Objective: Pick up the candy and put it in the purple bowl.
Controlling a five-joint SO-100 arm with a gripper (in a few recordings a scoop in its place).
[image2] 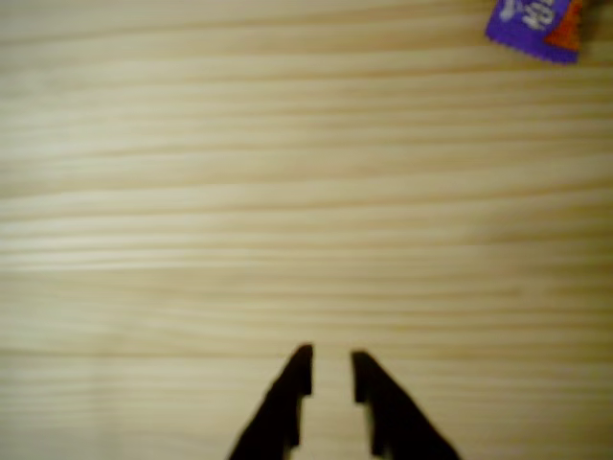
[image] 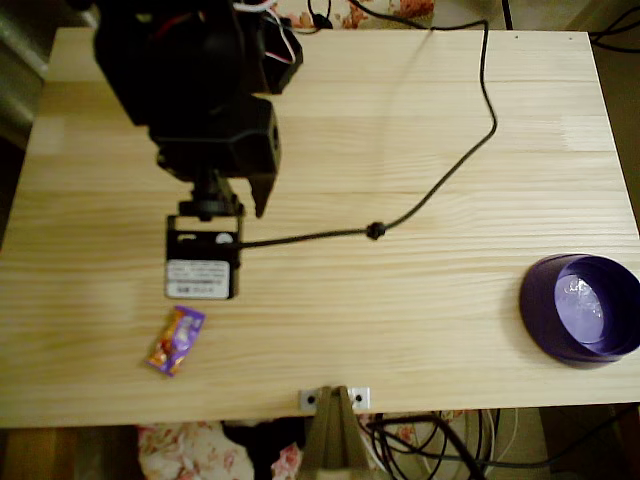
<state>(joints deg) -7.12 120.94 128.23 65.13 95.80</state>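
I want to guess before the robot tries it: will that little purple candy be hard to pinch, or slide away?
The candy looks small and flat, so it is probably very light and may skid on the smooth wooden table if nudged. Its shiny wrapper could be slippery and crinkle under the pincer. It lies flat, so it likely won't roll.

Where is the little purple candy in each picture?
Overhead view: the candy lies near the bottom left of the wooden table, below the arm's black wrist box.
Wrist view: the candy sits at the top right corner, partly cut off by the edge, far ahead of the gripper.
Shared landmark: the pale wood-grain table the candy lies on.
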